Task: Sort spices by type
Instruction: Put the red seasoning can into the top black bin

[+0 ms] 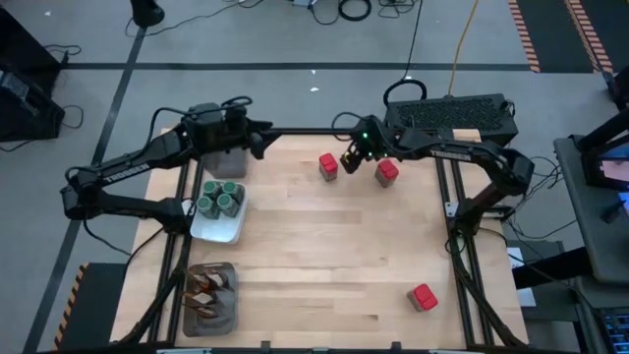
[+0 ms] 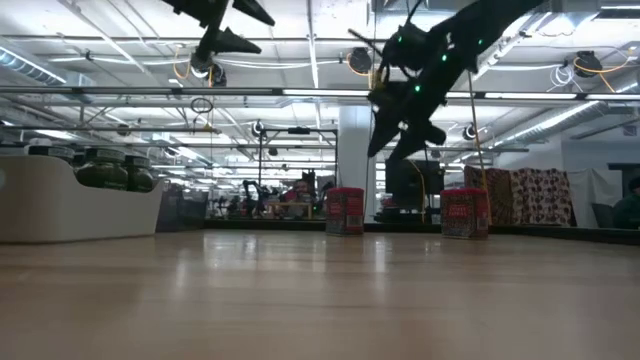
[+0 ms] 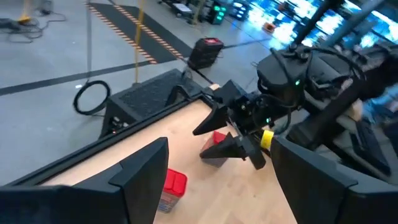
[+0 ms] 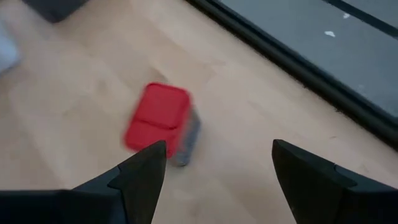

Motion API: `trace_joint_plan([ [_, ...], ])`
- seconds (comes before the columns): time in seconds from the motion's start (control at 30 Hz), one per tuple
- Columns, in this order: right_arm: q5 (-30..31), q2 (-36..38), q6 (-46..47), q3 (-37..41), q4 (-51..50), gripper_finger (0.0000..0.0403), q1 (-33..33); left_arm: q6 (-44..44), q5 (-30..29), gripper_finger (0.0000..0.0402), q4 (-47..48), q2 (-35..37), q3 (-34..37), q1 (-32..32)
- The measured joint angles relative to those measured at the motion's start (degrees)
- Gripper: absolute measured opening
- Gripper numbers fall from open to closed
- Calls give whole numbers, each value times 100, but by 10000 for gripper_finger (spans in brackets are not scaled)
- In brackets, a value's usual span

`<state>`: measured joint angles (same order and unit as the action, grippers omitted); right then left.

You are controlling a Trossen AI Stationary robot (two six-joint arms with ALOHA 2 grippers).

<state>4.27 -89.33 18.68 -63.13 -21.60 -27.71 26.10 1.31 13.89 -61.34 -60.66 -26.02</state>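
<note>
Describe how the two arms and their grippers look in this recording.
Both arms are dark, slim and jointed, with pale lettering along the links. The right gripper has two black, wedge-shaped fingers, a green light glowing on its wrist and a yellow tag near the fingers. The left gripper has a boxy dark wrist; black cables run along it.

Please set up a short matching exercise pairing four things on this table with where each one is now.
Things:
1. green-lidded jars
2. brown sachets
3. lone red box
4. right gripper

Places:
A. near the table's front right corner
B. in the white dish
C. open, raised between two red boxes at the far edge
D. in the grey mesh tray at the front left

Pairs: 1-B, 2-D, 3-A, 4-C
</note>
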Motion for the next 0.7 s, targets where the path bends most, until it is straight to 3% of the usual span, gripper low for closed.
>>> trace_joint_plan([
  [0.33,-170,-451,-373,-1,432,282,-58,-107,-178,283,38,-2,0,-111],
  [0.53,-155,-497,446,-1,-386,269,78,-257,497,283,307,78,0,-309],
  [0.7,11,-563,474,-1,-317,251,409,-697,578,283,650,133,0,-330],
])
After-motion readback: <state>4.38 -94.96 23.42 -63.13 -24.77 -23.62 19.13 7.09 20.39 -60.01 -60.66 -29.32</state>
